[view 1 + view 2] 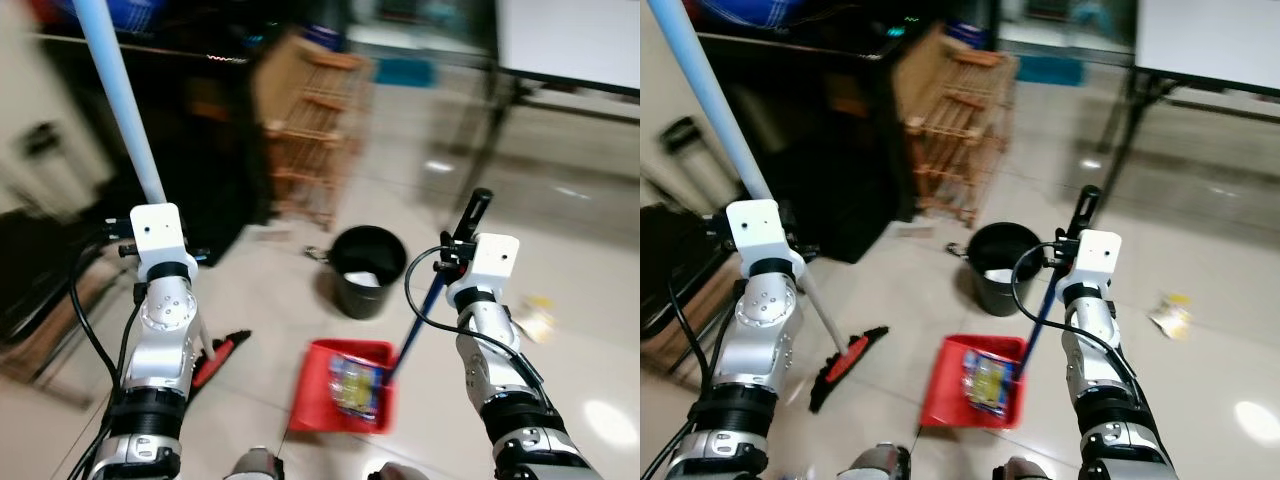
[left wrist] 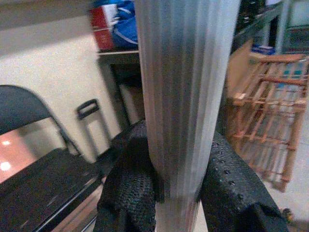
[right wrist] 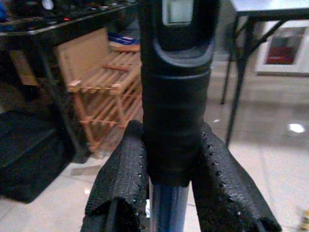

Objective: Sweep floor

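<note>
L gripper [image 2: 176, 193] clamped on broom pole [image 1: 120, 100], head [image 1: 845, 368] on floor | R gripper [image 3: 169, 193] clamped on dustpan handle [image 1: 468, 222] | red dustpan [image 1: 345, 385] holds wrapper, beside black bin [image 1: 365, 270] | risk: pan tilts, spills; stray wrapper [image 1: 1168, 312] missed

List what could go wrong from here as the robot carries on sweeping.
The red dustpan holds a wrapper, and the right gripper grips only the handle top; a tilt could spill it beside the black bin. The broom head lies left of the pan, so the left gripper's pole could swing into the wooden rack. A scrap farther right may be missed.
</note>
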